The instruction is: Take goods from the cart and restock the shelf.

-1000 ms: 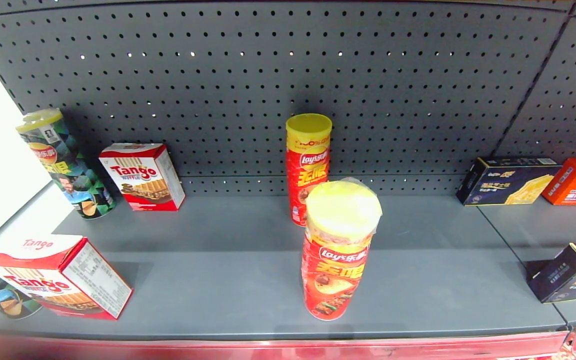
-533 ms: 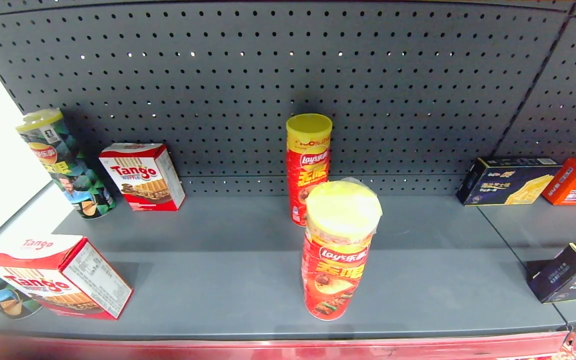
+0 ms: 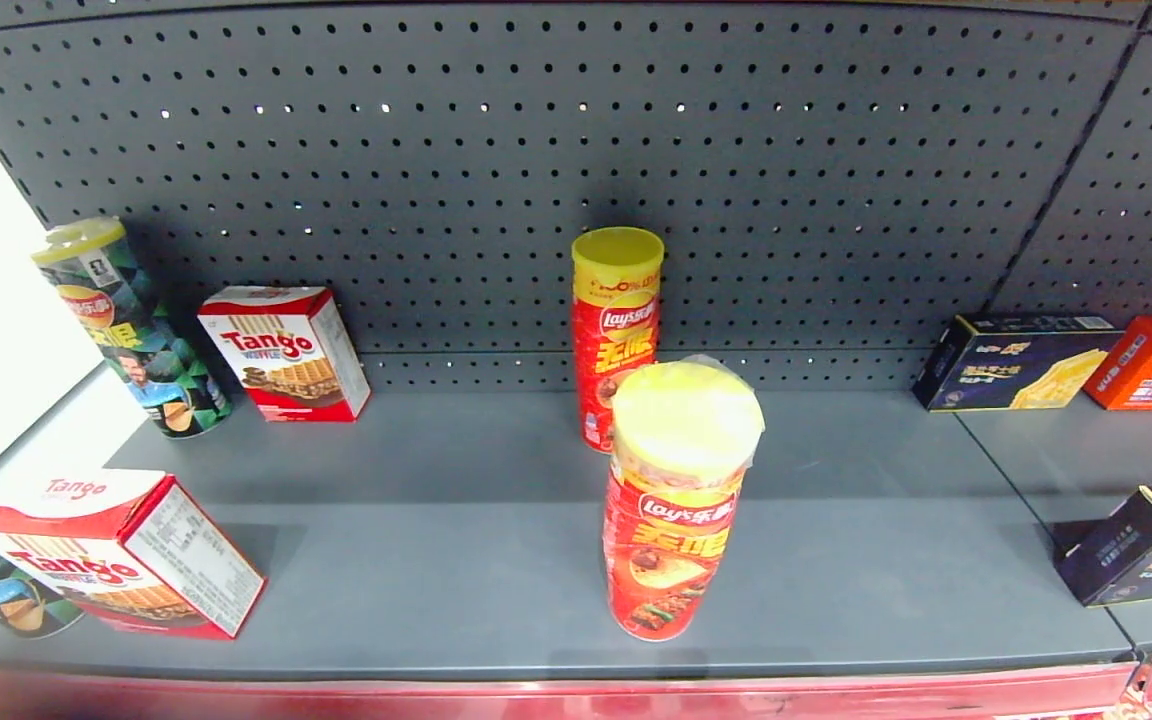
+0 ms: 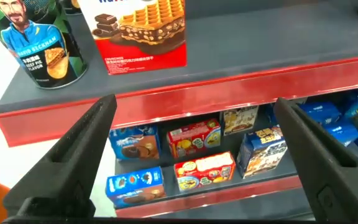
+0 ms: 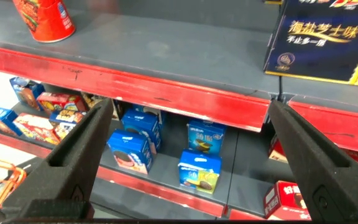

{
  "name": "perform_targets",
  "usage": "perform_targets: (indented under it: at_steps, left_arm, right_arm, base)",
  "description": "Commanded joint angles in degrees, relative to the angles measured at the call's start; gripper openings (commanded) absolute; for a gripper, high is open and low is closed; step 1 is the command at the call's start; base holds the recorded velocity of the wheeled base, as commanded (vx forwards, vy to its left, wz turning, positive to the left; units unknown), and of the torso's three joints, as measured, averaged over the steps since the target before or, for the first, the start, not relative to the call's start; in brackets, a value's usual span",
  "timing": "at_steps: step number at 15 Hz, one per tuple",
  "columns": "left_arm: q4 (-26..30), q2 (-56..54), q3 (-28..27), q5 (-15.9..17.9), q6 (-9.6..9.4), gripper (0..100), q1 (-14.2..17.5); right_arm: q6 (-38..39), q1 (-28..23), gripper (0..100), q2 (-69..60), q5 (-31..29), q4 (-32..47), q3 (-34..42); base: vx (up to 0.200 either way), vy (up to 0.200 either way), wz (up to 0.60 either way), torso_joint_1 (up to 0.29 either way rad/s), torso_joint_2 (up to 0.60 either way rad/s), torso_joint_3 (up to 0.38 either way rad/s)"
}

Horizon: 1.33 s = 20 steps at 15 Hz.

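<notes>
Holding: nothing. My left gripper (image 4: 194, 107) has its fingers spread wide with only air between them, and my right gripper (image 5: 191, 109) is spread the same way, also empty.
Left hand's place: in front of the shelf (image 3: 456, 560), lower than its red front lip (image 4: 229, 84). Beyond and above my fingers a wafer box (image 4: 140, 31) stands on the deck, with a dark-green chip can (image 4: 39, 46) just beside it.
Right hand's place: also before and below the lip. Past one finger is the base of the front red chip can (image 5: 44, 18); past the other is a dark blue box (image 5: 328, 40).
Beneath both hands: a lower shelf of blue biscuit packs (image 5: 132, 146).
Goods already up: the front red chip can stands upright near the deck's edge, and the rear red chip can (image 3: 618, 330) is just behind it by the pegboard.
Step in hand: as I judge it, I am between items, with both hands free and another item to fetch.
Next move calls for: going to the cart, closing on one item squarely, lifting it clear over the red lip, and setting it on the bare deck between the wafer boxes and the red cans without nudging them.
</notes>
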<state>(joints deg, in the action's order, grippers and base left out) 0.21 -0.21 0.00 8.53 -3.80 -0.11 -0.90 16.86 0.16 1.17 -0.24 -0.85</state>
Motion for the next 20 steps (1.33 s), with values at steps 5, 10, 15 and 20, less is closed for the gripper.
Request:
perform_targets:
  at_steps: [5, 10, 15, 20]
  left_arm:
    - [-0.03, 0.21, 0.00, 0.08, -0.24, 100, 0.02]
    - [-0.12, 0.21, 0.00, -0.01, 0.11, 100, 0.02]
    - [-0.12, 0.21, 0.00, -0.45, 0.38, 100, 0.02]
    - [-0.03, 0.21, 0.00, -0.36, 0.29, 100, 0.02]
  right_arm:
    - [2.75, 3.88, 100, 36.58, 4.10, -1.95, -25.43]
    - [-1.91, 15.04, 100, 60.31, 2.43, -16.10, -29.64]
    - [-7.97, 18.12, 100, 75.08, 1.91, -18.39, -33.51]
    - [-7.97, 21.28, 100, 82.81, 1.82, -19.62, -38.79]
  base:
    - [0.000, 0.000, 0.00, 0.000, 0.00, 0.000]
    - [0.000, 0.000, 0.00, 0.000, 0.00, 0.000]
    - [0.000, 0.000, 0.00, 0.000, 0.00, 0.000]
    - [0.000, 0.000, 0.00, 0.000, 0.00, 0.000]
